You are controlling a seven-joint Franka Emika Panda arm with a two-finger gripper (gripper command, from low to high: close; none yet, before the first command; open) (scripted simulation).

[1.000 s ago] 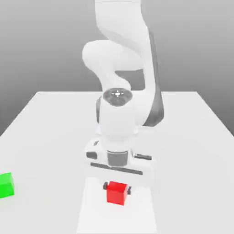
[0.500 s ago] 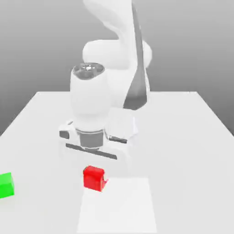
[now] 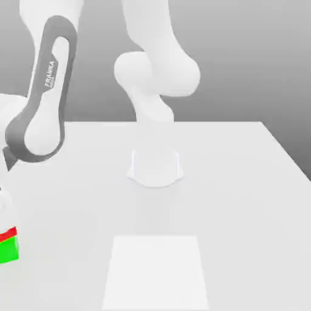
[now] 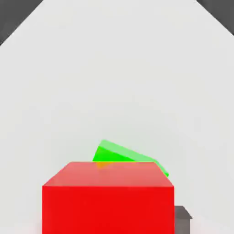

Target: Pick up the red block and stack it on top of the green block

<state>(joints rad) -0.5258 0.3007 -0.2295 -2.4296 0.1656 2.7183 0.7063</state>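
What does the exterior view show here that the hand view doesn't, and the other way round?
Exterior alone: the arm swung to that view's left edge, its base, and the pale square patch on the table. Hand alone: the red block's broad face and one dark fingertip beside it. Both: the red block over the green block, on the white table.

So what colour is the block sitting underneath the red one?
Bright green, clearest in the hand view.

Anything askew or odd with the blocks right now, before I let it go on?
Slightly. In the hand view the green block sits turned relative to the red block, so their edges don't line up. In the exterior view, red is right on top of green at the left edge. Nothing looks damaged.
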